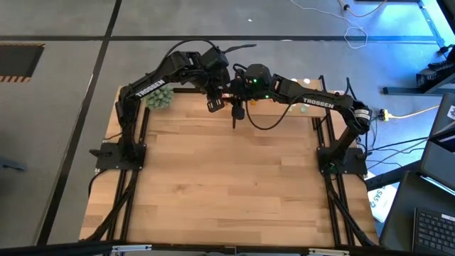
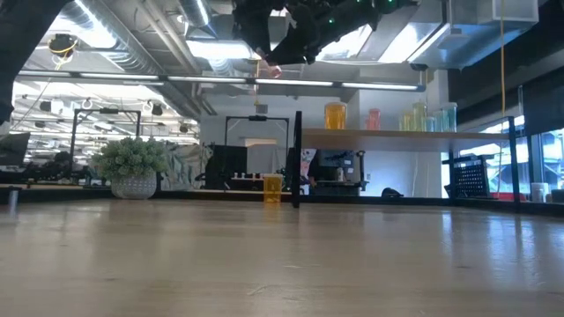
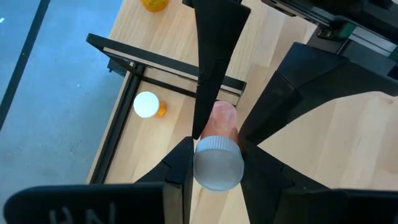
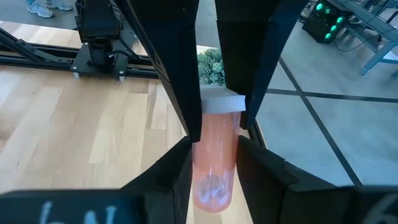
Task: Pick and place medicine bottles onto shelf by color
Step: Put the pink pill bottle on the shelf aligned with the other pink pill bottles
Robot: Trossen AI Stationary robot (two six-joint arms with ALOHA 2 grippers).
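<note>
Pink-red translucent plastic forms the body of the medicine bottle (image 4: 214,163) held between both arms, with a pale ribbed cap (image 3: 217,163) at one end and a few small pieces visible inside at the other. The bottle sits high above the tabletop (image 1: 234,185), near the shelf (image 2: 401,134) and on the plant ball's (image 1: 159,97) side of it. The left gripper (image 3: 214,158) is closed on the cap end, its fingers (image 3: 177,165) pressed against both sides of the cap. The right gripper (image 4: 214,165) is closed on the body, its fingers (image 4: 171,168) touching the pink-red wall on both sides.

In the low view the shelf board carries one orange bottle (image 2: 335,116), a pink one (image 2: 374,120) and a group of yellowish and green ones (image 2: 430,117), all upright. Another orange bottle (image 2: 272,187) stands on the tabletop just beside the shelf's black post (image 2: 296,158). In the left wrist view, one pale-capped orange bottle (image 3: 148,106) lies on wood just inside a black frame bar (image 3: 121,134)
</note>
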